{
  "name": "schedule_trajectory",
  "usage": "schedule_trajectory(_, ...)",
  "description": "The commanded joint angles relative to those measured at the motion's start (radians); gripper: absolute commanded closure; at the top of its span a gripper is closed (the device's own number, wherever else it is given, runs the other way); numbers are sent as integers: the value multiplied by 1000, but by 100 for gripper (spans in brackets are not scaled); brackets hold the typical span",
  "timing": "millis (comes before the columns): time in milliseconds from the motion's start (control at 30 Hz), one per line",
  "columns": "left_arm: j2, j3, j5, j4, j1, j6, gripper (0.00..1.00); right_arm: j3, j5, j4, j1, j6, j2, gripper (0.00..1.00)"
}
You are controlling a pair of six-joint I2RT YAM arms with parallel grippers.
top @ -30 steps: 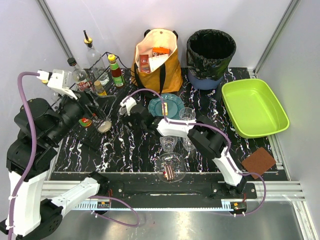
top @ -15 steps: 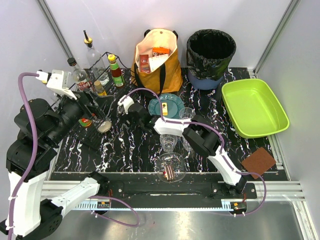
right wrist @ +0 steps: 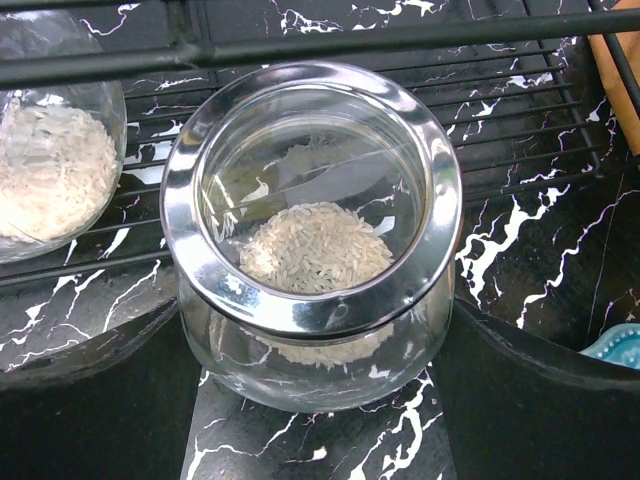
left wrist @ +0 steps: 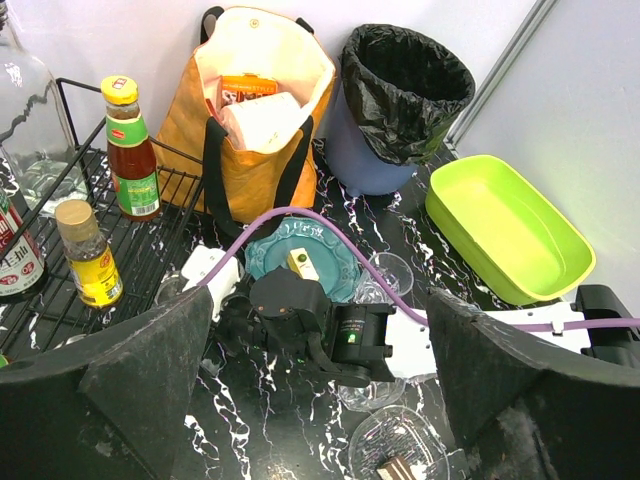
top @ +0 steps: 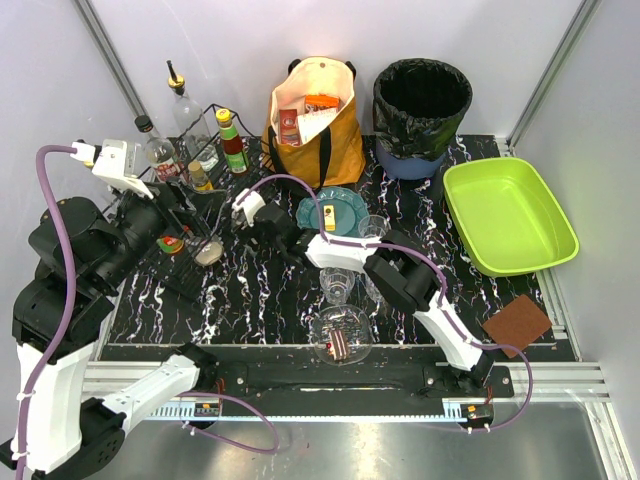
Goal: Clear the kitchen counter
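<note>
Jar [right wrist: 312, 250] ahead (rack [right wrist: 300, 45] close behind)

on the kitchen counter [top: 250, 300] a wire rack [left wrist: 175, 205] stands at the far left, holding a tall bottle [top: 185, 108] at its back, a sauce bottle [top: 233, 142] to the right of that and a small bottle [top: 200, 176] nearer the front. a jar of rice [right wrist: 315, 230] sits at the rack's edge, with a second jar [right wrist: 50, 170] just left of it in the right wrist view. a tote bag [top: 315, 125] stands at the back centre, a bin [top: 421, 105] just right of it, and a tray [top: 508, 215] lies further right. a plate [top: 348, 205] lies before the bag, a small block [left wrist: 302, 264] on it. two stemmed glasses [top: 374, 228] [top: 337, 286] stand in front of the plate, a glass bowl [top: 340, 333] nearer still, and a pad [top: 516, 325] lies at the near right corner.
</note>
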Motion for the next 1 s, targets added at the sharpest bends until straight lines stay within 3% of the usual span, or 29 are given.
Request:
schedule_trajectory(0,-3,6,-31,15,5,16,8,47,30,107,-11,-30,-37,83)
schedule_trajectory(733,-4,-17,-38,1,3,6,8,209,-19,115,-25,-17,124,81)
schedule_trajectory(967,-3,-27,-35,0,3,0,8,274,-15,110,-34,-30,177,64)
